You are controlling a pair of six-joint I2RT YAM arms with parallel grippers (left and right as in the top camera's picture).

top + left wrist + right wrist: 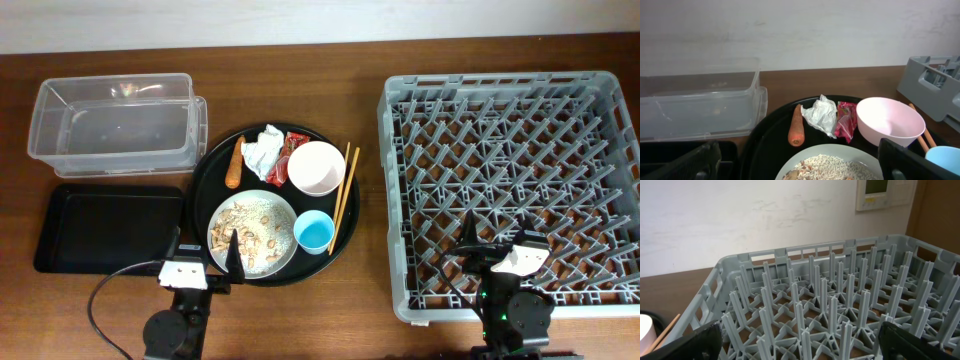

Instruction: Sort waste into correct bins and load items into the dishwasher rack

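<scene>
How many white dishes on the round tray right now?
2. The bowl sits toward the tray's back, beside the chopsticks; the plate, holding food scraps, lies at the front, left of the cup. Nothing seems hidden.

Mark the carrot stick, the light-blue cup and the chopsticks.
carrot stick [796,125]: left wrist view, middle of its length.
light-blue cup [314,233]: overhead view, its inside bottom.
chopsticks [344,192]: overhead view, midway along the pair.

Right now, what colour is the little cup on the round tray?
The cup is light blue, clearest from overhead.
</scene>
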